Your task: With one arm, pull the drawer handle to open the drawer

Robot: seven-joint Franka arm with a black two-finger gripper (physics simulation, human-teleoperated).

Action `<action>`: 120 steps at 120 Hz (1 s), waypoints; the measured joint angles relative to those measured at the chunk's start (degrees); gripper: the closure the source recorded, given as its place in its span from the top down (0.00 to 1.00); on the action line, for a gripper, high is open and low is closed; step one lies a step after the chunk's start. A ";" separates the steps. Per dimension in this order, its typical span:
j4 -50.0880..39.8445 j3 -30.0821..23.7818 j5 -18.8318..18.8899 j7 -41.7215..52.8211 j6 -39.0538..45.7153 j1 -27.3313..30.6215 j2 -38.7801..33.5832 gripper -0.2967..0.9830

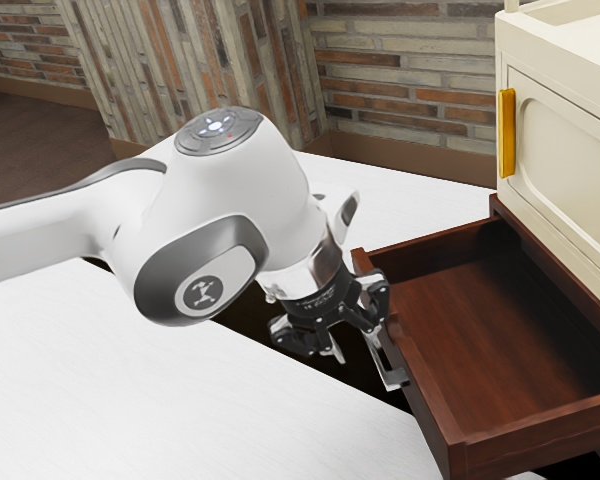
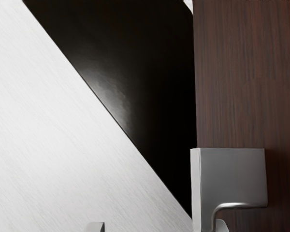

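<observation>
In the exterior view my gripper (image 1: 359, 352) is open at the front of the dark red-brown drawer (image 1: 480, 335), with its fingers wide apart. The silver handle (image 1: 392, 377) is fixed to the drawer's front, right by the finger nearer the drawer; the other finger stands apart over the table side. The drawer stands pulled out, its inside showing. In the wrist view the handle (image 2: 234, 176) lies along the drawer front (image 2: 241, 77), and the tips of my gripper (image 2: 158, 227) are far apart, one of them beside the handle. Whether that finger touches the handle, I cannot tell.
A cream cabinet (image 1: 570, 130) with a yellow handle (image 1: 507, 134) stands above the drawer. White table surface (image 1: 110, 390) spreads below and around the arm. A dark gap (image 2: 150, 92) separates the white surface from the drawer front. Brick walls (image 1: 410, 85) rise behind.
</observation>
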 joint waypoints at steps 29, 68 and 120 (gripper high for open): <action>2.53 -0.02 3.46 0.16 0.19 0.52 -1.05 0.37; 24.93 2.69 -1.35 -9.98 -29.98 18.74 -1.13 0.66; 19.58 1.38 -1.67 -18.03 -38.23 19.99 -0.44 0.75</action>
